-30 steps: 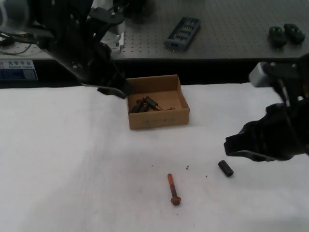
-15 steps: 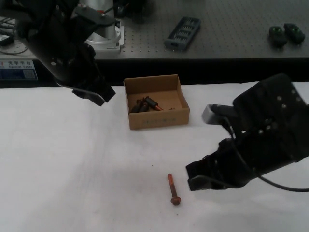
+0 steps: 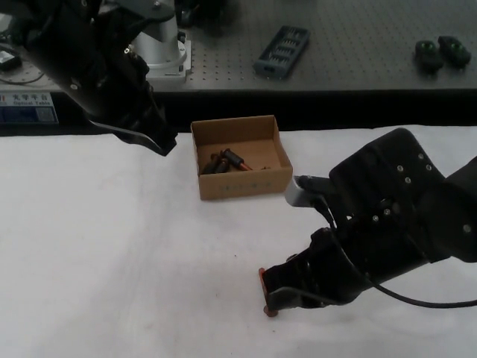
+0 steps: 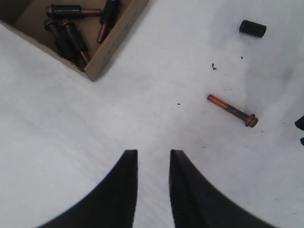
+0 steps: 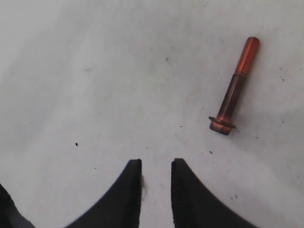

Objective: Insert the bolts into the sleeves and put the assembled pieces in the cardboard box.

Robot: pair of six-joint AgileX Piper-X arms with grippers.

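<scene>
Copper-coloured flanged bolt (image 5: 234,85) on white cloth (image 3: 112,246) just beside right gripper (image 5: 156,165), jaws narrowly apart, empty; left gripper (image 4: 153,156) same, near brown cardboard box (image 3: 246,185).

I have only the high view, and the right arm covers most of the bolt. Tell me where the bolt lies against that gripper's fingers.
Observer: Right wrist view: the bolt lies whole on the white cloth, off to one side of the right gripper, not between its open fingers.
Operator: Now locate the loose sleeve for me.
Observer: Left wrist view: the sleeve lies on the cloth, apart from the bolt, with nothing touching it.
</scene>
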